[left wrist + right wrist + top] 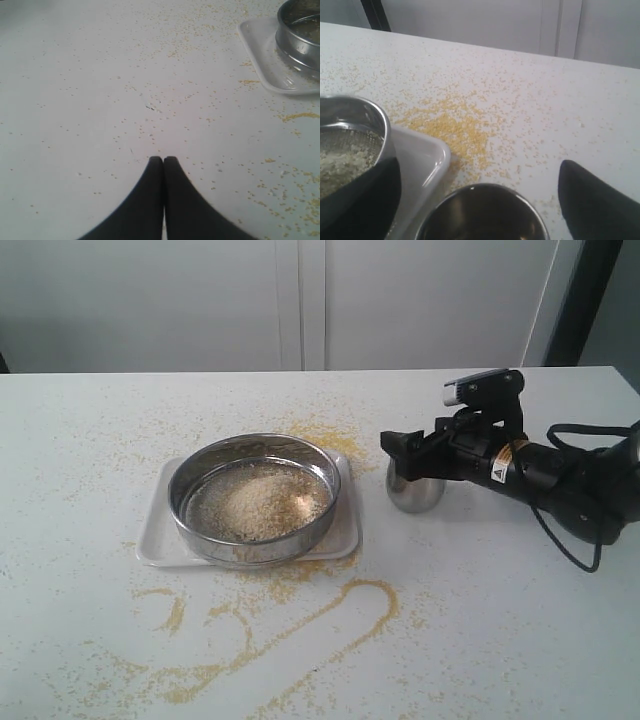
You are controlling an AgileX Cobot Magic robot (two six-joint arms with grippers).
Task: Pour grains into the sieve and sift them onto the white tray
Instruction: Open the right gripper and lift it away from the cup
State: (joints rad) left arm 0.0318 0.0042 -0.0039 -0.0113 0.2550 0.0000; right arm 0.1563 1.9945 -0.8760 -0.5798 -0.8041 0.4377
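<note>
In the sieve — heaped grains

Even, diffuse light is washing the white table, casting faint shadows. The sieve rim is glinting; everything is looking slightly soft.

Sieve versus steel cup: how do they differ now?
The sieve is wide and shallow; the cup narrow and deeper. The sieve holds the grains; the cup looks empty. The sieve sits on the white tray; the cup stands on the table, between the right gripper's open jaws. Both are shiny steel.
</note>
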